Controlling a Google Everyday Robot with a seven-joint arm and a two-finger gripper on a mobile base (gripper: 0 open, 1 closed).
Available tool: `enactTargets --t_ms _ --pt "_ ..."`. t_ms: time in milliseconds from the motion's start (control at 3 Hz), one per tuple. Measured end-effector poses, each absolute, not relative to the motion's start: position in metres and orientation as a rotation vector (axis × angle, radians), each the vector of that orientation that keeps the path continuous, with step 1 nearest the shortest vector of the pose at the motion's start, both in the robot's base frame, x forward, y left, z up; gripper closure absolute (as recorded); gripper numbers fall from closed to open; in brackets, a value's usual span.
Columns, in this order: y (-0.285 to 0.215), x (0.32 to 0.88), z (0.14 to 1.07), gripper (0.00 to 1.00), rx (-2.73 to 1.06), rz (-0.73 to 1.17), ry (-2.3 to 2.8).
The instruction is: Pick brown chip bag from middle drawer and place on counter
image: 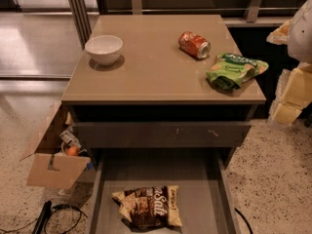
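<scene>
I see the brown chip bag (148,207) lying in the pulled-out middle drawer (197,177), below the front edge of the counter (156,67) | gripper (291,97) off that counter's right side (clenched or released, I cannot tell)

High front view looks down on counter (156,69) and drawer (161,172), hand (292,94) at right

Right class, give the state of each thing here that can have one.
middle drawer: pulled open.
brown chip bag: lying in it, crumpled.
can: on its side on counter.
bowl: upright.
cardboard box: flap open.
pincer: right of counter, clear of bag.
</scene>
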State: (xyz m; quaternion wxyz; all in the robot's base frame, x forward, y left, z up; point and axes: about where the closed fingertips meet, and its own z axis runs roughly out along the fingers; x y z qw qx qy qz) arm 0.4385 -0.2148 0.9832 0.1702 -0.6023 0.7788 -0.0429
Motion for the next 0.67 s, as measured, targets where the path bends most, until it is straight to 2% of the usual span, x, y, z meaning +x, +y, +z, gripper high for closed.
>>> enactTargets --t_ms 667 --pt "-0.214 0.429 0.969 0.00 -1.711 -0.099 2.204"
